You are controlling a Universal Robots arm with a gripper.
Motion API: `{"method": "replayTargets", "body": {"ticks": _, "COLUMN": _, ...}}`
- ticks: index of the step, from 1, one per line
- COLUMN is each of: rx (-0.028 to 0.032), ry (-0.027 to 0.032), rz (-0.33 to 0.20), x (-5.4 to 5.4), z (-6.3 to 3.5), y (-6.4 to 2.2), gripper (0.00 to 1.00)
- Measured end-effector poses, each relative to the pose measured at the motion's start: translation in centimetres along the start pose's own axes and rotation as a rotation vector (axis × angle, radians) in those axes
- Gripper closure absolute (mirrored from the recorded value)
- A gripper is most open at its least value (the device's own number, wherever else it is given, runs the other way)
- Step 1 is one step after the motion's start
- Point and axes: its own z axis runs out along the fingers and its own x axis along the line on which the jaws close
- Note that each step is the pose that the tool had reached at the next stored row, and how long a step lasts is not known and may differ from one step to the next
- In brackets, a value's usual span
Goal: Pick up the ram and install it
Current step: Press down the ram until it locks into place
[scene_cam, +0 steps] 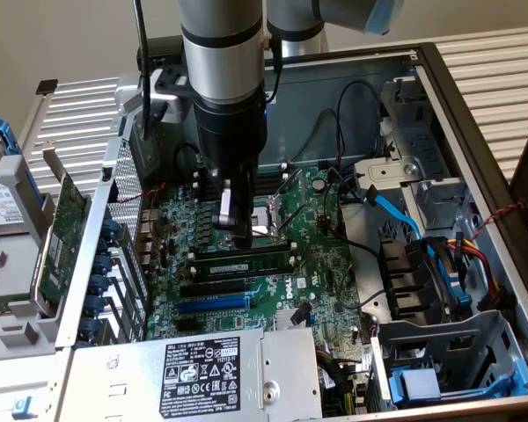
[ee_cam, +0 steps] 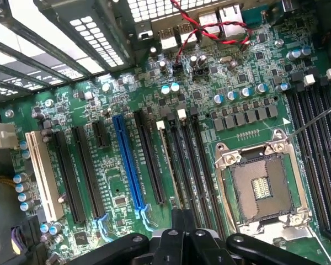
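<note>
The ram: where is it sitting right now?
In the exterior view the ram lies in a motherboard slot just below the CPU socket, directly under the shut gripper, above the blue slot.

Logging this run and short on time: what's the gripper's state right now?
Gripper: shut, empty, hovering above the motherboard beside the CPU socket; the ram sits in a slot just below it.
</note>
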Motion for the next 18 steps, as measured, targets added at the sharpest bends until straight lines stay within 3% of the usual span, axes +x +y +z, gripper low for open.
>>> {"method": "replayTargets", "body": {"ticks": 18, "rx": -0.008, "ry": 0.0015, "rz": 0.277, "x": 0.0, "z": 0.03, "y": 0.0, "gripper": 0.9}}
